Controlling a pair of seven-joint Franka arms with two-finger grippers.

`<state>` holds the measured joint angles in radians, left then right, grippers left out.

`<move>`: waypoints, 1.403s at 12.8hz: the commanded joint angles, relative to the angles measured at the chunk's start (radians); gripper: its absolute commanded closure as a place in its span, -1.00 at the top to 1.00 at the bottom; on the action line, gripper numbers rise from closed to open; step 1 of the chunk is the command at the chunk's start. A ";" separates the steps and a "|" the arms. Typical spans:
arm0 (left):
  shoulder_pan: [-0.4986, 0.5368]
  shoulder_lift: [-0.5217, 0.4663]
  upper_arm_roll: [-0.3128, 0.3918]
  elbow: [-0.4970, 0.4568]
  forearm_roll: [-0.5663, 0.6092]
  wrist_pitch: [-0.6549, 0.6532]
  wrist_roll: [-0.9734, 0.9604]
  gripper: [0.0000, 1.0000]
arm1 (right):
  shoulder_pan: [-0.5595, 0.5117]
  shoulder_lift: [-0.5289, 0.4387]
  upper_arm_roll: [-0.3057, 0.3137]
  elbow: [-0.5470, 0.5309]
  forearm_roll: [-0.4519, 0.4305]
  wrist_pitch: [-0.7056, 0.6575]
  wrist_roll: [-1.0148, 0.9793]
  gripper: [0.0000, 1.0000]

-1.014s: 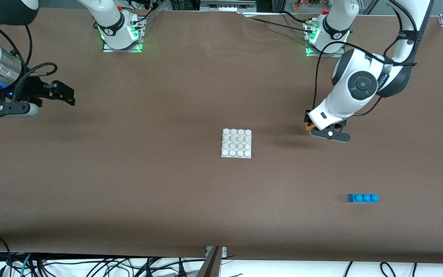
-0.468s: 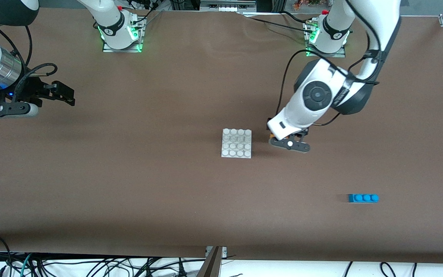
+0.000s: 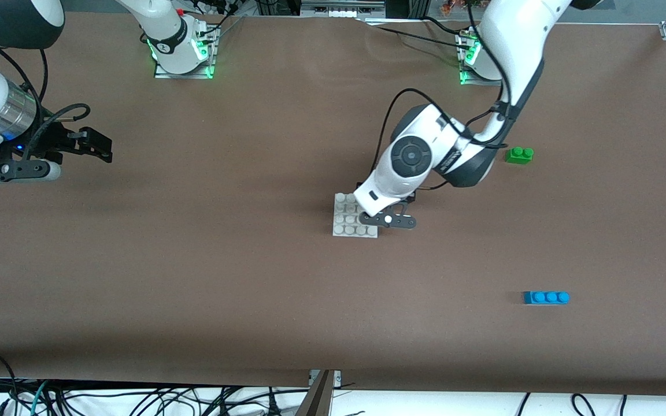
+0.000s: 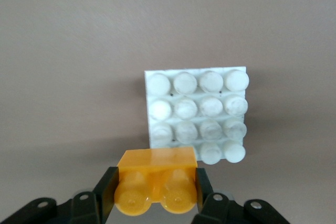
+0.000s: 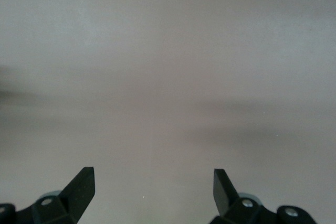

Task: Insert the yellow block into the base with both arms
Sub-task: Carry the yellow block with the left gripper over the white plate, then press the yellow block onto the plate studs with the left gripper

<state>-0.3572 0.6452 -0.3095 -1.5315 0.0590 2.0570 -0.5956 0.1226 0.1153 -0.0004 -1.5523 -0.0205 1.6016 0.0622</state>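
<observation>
Left wrist view: left gripper (image 4: 156, 195) clamps the small orange-yellow two-stud plastic brick (image 4: 156, 182) over the flat white studded base plate's (image 4: 197, 114) edge; right gripper (image 5: 153, 182) waits, jaws apart.

We see an orange-yellow block (image 4: 157, 184) with two round studs, glossy and plain. The base (image 4: 197, 115) is white, patterned with a four-by-four grid of round studs. Both arms are white with black bands, and the left gripper (image 4: 155, 195) and right gripper (image 5: 153, 187) are black. The counter (image 3: 194, 277) is plain brown. On it we see a green brick (image 3: 519, 155) and a blue brick (image 3: 546, 297).
</observation>
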 commanded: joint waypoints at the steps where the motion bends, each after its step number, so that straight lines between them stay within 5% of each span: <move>1: -0.087 0.056 0.064 0.080 0.022 -0.009 -0.078 -0.43 | 0.005 0.012 0.002 0.021 -0.018 0.008 -0.013 1.00; 4: -0.184 0.099 0.148 0.131 0.019 -0.008 -0.111 -0.43 | 0.005 0.021 0.002 0.021 -0.030 0.008 -0.013 1.00; 18: -0.215 0.157 0.152 0.142 0.062 0.049 -0.141 -0.46 | 0.019 0.046 -0.001 0.021 -0.058 0.032 -0.012 1.00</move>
<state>-0.5568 0.7820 -0.1690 -1.4194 0.0845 2.1157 -0.7178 0.1370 0.1542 -0.0002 -1.5520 -0.0583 1.6458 0.0612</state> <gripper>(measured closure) 0.361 0.000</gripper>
